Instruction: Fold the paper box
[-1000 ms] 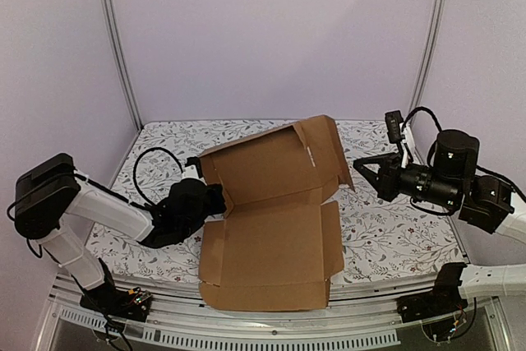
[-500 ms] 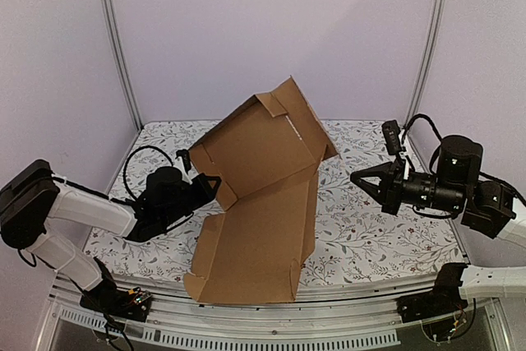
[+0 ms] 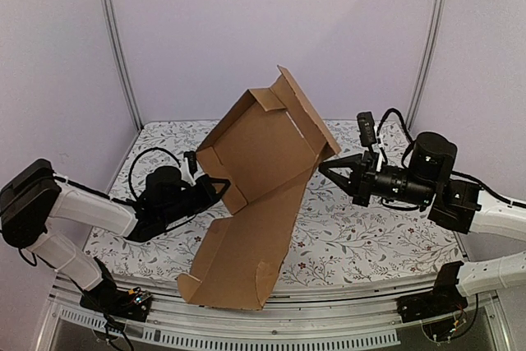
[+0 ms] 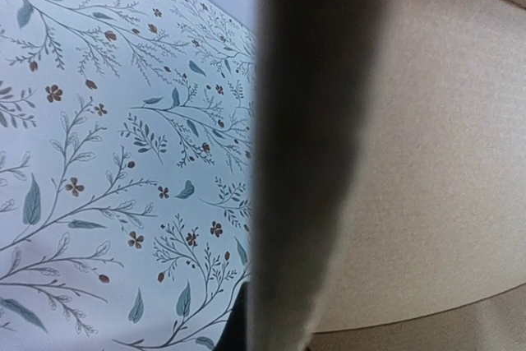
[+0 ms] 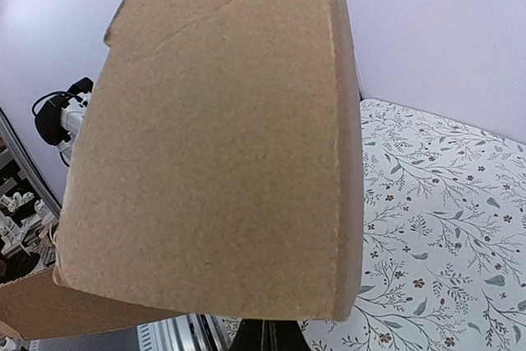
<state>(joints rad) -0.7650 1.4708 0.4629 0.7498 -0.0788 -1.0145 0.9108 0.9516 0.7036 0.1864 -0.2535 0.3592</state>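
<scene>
paper box (image 3: 263,195) tilted, long axis near-to-far

Soft even light; blurred left-wrist foreground

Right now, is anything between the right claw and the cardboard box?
Nothing visible. The right gripper, shut, points straight at the raised right edge of the paper box, very close; I cannot tell if it touches.

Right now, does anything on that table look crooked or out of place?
Yes: the paper box sits askew, half-folded. Its far half is tipped up in the air and twisted to one side, while its near end pokes past the table's front edge.
</scene>
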